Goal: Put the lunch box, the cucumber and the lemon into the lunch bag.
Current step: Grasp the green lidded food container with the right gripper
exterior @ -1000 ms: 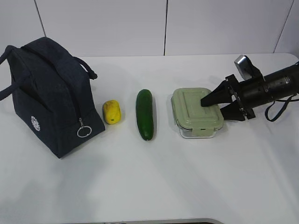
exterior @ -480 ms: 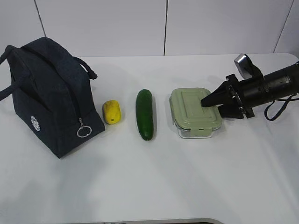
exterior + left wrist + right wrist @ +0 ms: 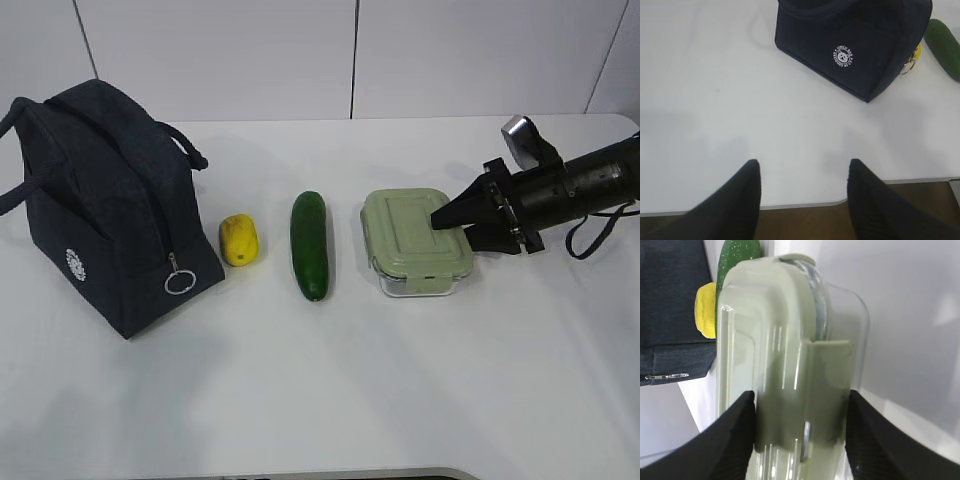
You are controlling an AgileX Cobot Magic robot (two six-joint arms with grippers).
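The lunch box (image 3: 410, 240), clear glass with a sage-green lid, sits right of centre. My right gripper (image 3: 455, 228) comes in from the right and is shut on its right end. In the right wrist view the fingers (image 3: 800, 395) press both sides of the box (image 3: 775, 340). The cucumber (image 3: 310, 245) lies left of the box and the lemon (image 3: 240, 240) left of that. The navy lunch bag (image 3: 100, 200) stands at the far left, its ring pull (image 3: 178, 282) hanging at the near end. My left gripper (image 3: 804, 162) is open and empty over the table's front edge, with the bag (image 3: 855, 45) beyond it.
The table's front edge (image 3: 805, 204) runs just under my left gripper. A black cable (image 3: 590, 235) loops beside the right arm. A white wall panel (image 3: 350, 60) stands behind the table.
My right gripper has closed its fingers on the lunch box, and the box has shifted slightly to the left. The bag, lemon and cucumber have not moved.
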